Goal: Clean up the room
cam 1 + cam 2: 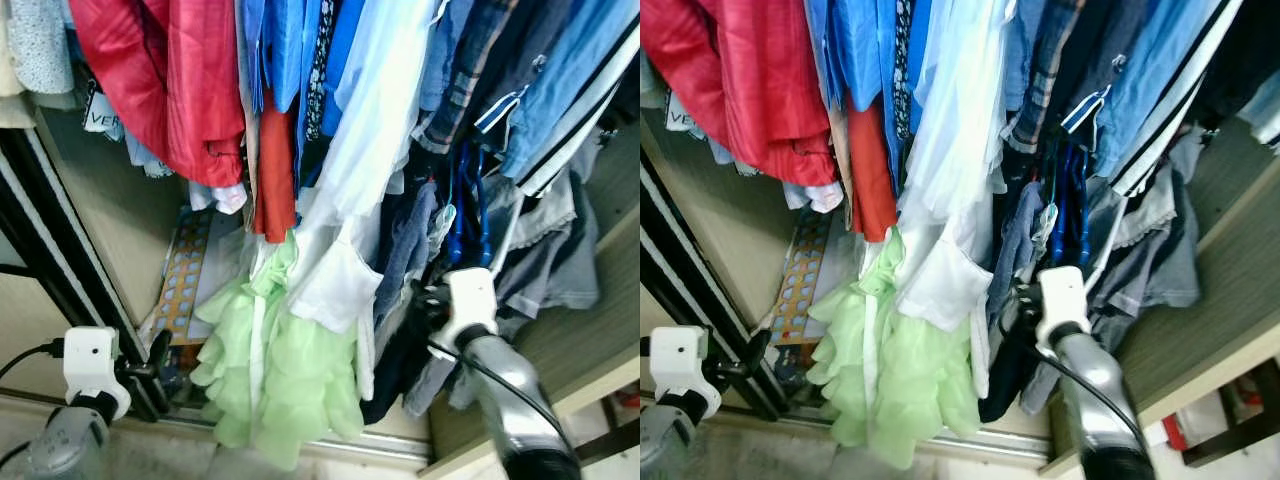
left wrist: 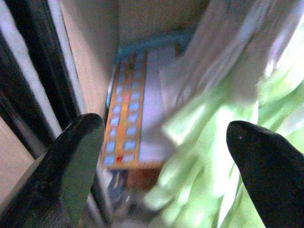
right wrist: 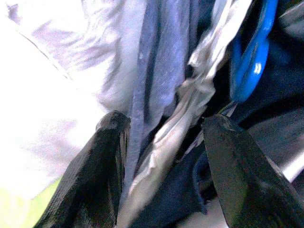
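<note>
I have the head camera looking down into an open wardrobe packed with hanging clothes, all with their long axis vertical, hems pointing down toward the wardrobe floor. From my left: a red jacket, blue shirts, a long white garment, then darker plaid and blue-striped pieces on the right. Below the white one a pale green ruffled garment hangs lowest, its hem close to the metal door track along the front edge. My right tool is pushed in among the dark garments on the right side, fingers spread, with a grey-blue strip of cloth and a cream one lying between them; I cannot tell whether they press on either. A blue plastic hanger hangs just beyond the fingertips. My left tool is low at the left, released and wide apart, beside the dark door frame and aimed into the corner gap between the wardrobe's beige side wall and the green ruffles. In that gap a flat board with rows of coloured squares leans with its long axis running up the wall. That corner is the only open room; elsewhere cloth crowds in. A wooden shelf edge bounds the right side.
</note>
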Available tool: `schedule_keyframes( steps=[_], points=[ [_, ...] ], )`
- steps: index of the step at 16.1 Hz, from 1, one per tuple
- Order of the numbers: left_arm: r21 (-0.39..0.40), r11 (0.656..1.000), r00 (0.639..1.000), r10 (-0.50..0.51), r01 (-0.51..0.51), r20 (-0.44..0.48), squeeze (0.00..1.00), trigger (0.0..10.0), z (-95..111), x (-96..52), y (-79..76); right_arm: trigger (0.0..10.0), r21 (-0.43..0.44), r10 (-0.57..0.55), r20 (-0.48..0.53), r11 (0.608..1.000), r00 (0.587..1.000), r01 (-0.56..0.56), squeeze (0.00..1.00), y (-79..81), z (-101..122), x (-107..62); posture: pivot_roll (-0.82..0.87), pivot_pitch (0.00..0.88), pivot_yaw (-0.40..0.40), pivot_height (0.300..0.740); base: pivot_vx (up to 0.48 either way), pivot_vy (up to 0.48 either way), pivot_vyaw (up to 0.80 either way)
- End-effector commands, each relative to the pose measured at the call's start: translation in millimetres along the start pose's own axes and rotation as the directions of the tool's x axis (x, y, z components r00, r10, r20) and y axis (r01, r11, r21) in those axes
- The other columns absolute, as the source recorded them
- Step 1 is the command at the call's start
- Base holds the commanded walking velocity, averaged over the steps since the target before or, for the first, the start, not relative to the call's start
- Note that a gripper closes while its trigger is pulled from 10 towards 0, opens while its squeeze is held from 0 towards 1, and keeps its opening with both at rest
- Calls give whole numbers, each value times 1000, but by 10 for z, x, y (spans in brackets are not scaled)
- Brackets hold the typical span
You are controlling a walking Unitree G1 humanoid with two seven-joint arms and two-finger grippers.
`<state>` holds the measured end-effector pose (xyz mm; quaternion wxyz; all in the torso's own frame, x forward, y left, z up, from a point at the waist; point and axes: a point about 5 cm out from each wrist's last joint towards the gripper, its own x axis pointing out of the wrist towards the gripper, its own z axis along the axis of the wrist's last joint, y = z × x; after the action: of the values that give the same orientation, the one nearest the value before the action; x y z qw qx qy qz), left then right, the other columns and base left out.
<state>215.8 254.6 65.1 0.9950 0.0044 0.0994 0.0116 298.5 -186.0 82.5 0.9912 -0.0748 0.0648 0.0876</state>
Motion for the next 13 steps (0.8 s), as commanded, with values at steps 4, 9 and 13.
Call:
schedule_keyframes(
  steps=[4, 9, 13],
  points=[
    [-34, 997, 996, 77, -75, 41, 0, 10000, 77, -248, -11, 10000, -26, 31, 9, 999, 999, -31, 0, -52, 187, -215, 44, 0, -133, 740, 0, 0, 0],
    [136, 990, 997, -55, 47, 56, 0, 10000, 332, 38, -168, 10000, -73, 77, 37, 995, 996, -74, 0, 73, 328, -112, 69, 0, -138, 740, 0, 0, 0],
    [37, 995, 984, -94, 89, 153, 0, 10000, 437, 22, -242, 10000, -107, 12, 200, 994, 980, 9, 0, 98, 519, -148, 41, 0, -121, 740, 0, 0, 0]
  ],
)
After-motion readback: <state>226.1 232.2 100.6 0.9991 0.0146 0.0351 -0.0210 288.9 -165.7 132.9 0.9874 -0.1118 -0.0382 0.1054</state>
